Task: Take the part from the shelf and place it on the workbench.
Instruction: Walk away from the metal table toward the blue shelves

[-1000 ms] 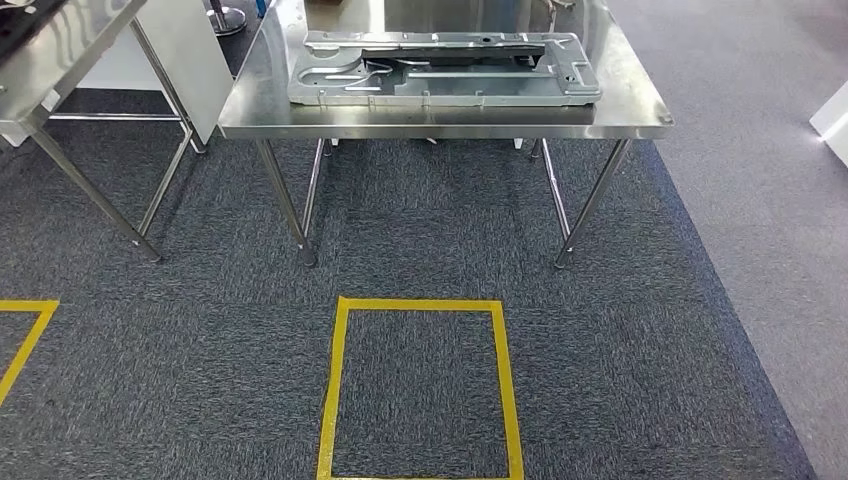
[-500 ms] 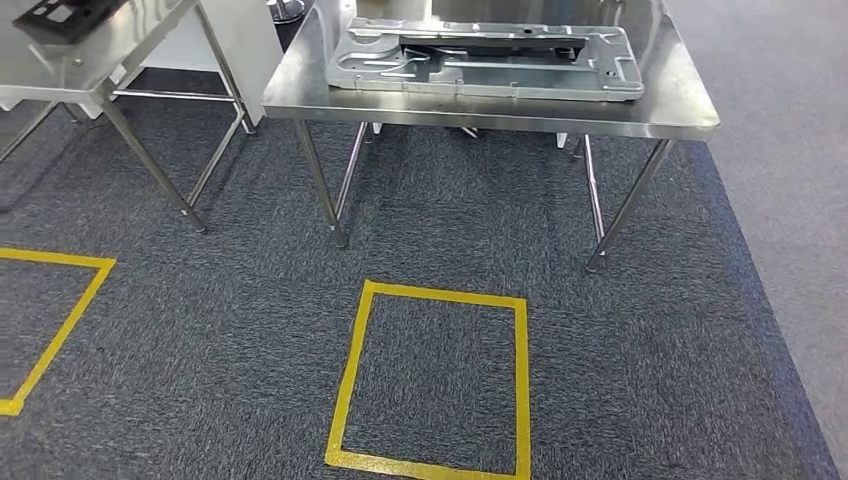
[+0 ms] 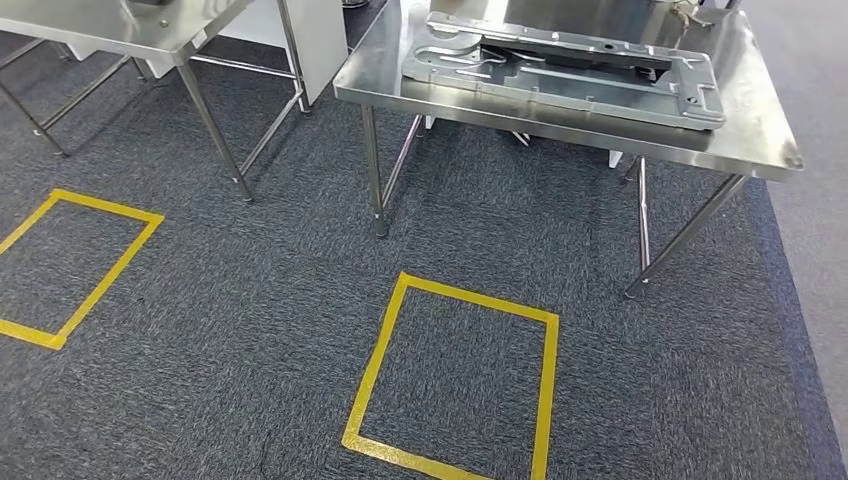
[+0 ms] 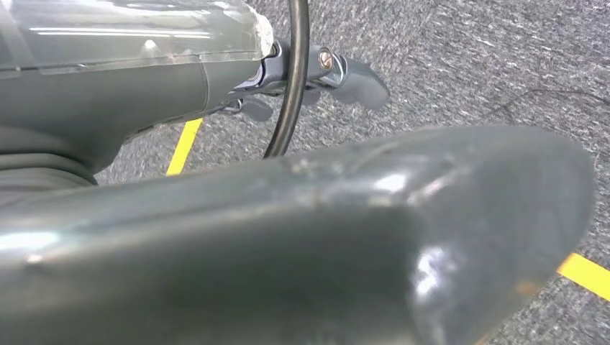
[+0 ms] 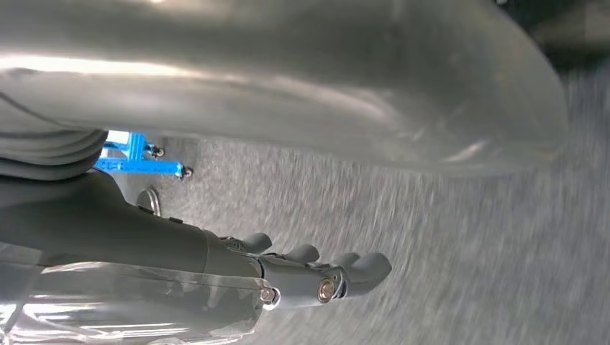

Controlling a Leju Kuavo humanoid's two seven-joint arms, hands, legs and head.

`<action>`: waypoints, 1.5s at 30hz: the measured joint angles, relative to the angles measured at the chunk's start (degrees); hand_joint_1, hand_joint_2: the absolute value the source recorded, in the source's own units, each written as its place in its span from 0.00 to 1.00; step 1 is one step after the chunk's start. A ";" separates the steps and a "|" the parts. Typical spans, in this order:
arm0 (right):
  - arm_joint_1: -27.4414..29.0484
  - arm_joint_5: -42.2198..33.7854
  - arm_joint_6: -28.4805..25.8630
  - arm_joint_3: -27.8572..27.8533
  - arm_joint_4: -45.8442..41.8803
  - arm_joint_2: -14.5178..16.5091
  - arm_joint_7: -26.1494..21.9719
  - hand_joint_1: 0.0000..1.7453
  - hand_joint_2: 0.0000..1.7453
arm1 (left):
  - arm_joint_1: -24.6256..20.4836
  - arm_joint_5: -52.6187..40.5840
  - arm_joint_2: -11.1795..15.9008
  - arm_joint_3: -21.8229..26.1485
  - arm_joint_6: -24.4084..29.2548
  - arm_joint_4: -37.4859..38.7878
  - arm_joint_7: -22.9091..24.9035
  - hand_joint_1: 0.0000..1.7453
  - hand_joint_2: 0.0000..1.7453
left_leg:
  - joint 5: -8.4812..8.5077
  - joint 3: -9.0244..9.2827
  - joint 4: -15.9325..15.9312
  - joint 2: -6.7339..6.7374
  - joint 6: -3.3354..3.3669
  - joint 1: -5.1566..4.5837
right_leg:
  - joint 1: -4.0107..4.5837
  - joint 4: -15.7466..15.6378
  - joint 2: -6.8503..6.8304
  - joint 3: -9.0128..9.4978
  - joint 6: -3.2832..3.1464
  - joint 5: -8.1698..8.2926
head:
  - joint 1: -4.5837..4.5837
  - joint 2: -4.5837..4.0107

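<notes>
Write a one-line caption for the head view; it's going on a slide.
Stamped metal part lying flat on a stainless steel table, with yellow tape squares on grey carpet in front.

A: Head camera's high up, angled forward and down over the carpet (image 3: 250,330) toward the desk (image 3: 760,140).
B: Both wrist cameras sit close behind each hand, sharing that carpet.
</notes>
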 joint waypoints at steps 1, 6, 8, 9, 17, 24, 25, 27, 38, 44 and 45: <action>0.01 0.33 1.32 0.00 0.09 0.14 -0.21 0.00 0.00 | 0.03 -0.04 0.00 0.00 0.03 0.00 0.10 0.00 0.00 | 0.04 -0.07 0.08 -0.70 -0.01 -0.02 | -0.05 1.12 0.12 -0.60 0.08 0.24 | 0.00 0.00; 0.12 2.01 3.97 0.04 0.44 0.61 0.33 0.00 0.00 | -0.02 0.31 -0.10 0.19 0.46 0.01 0.41 0.00 0.00 | -0.14 -0.69 1.27 -4.14 -0.99 -0.07 | -0.72 -12.03 4.25 5.08 -0.27 7.69 | 0.00 0.00; 0.00 2.50 4.45 0.07 0.65 0.62 0.91 0.00 0.00 | -0.09 0.40 -0.15 0.36 0.75 0.00 0.47 0.00 0.00 | 0.02 -1.28 1.51 -5.27 -1.85 -0.05 | -0.52 -13.21 4.69 5.46 -0.78 7.63 | -0.01 0.00; -0.10 2.69 4.70 0.09 0.69 0.61 1.13 0.00 0.00 | -0.01 0.45 -0.15 0.47 0.89 0.00 0.53 0.00 0.00 | 0.15 -1.47 1.42 -5.71 -2.23 0.03 | -0.52 -13.27 4.04 5.47 -1.17 7.77 | -0.01 0.00; 0.08 3.44 6.87 0.15 1.53 -1.29 2.10 0.00 0.00 | 0.06 0.83 -0.23 1.33 1.07 0.01 0.76 0.00 0.00 | -6.87 -8.09 16.77 0.49 -3.84 0.43 | -0.36 -13.94 -2.50 5.59 -2.86 8.11 | -0.02 0.00; -0.46 4.21 8.58 0.23 1.81 -1.76 2.08 0.00 0.00 | -0.13 1.10 -0.26 1.56 1.34 0.01 0.49 0.00 0.00 | -1.16 -0.03 1.14 3.77 -2.09 -0.39 | 0.22 -13.99 -6.49 6.57 -1.17 7.61 | -0.01 0.00; -0.63 4.35 8.72 0.26 1.81 -1.76 2.05 0.00 0.00 | 0.00 1.15 -0.27 1.66 1.40 0.01 0.45 0.00 0.00 | -0.94 0.00 0.86 3.23 -1.75 -0.30 | 0.11 -13.91 -6.31 6.75 -0.82 7.40 | -0.01 0.00; -0.67 4.51 8.81 0.31 1.83 -1.71 1.96 0.00 0.00 | 0.00 1.27 -0.33 1.79 1.52 0.00 0.40 0.00 0.00 | -0.37 0.17 0.30 2.13 -0.99 -0.02 | -0.13 -11.62 -3.82 5.89 -0.29 5.46 | 0.00 0.00; -0.26 5.39 9.51 0.29 1.89 -0.39 1.70 0.00 0.00 | -0.25 1.47 -0.52 2.78 2.11 0.00 0.25 0.00 0.00 | 0.00 -1.21 1.49 -5.26 -1.68 -0.18 | -0.34 -12.84 5.24 5.16 -1.21 7.65 | -0.01 0.00; -0.32 5.85 10.05 0.29 2.01 -0.96 1.75 0.00 0.00 | -0.13 1.56 -0.34 3.00 2.73 0.00 0.14 0.00 0.00 | -4.77 -5.51 9.90 -1.02 -3.52 0.01 | -0.47 -13.98 0.66 5.75 -3.00 8.14 | -0.03 0.00; -0.28 5.99 10.23 0.29 2.09 -1.21 1.76 0.00 0.00 | -0.18 1.58 -0.33 3.04 2.86 0.00 0.12 0.00 0.00 | -6.41 -7.32 13.66 -0.37 -3.72 0.14 | -0.39 -13.97 -0.28 5.73 -3.12 8.07 | -0.02 0.00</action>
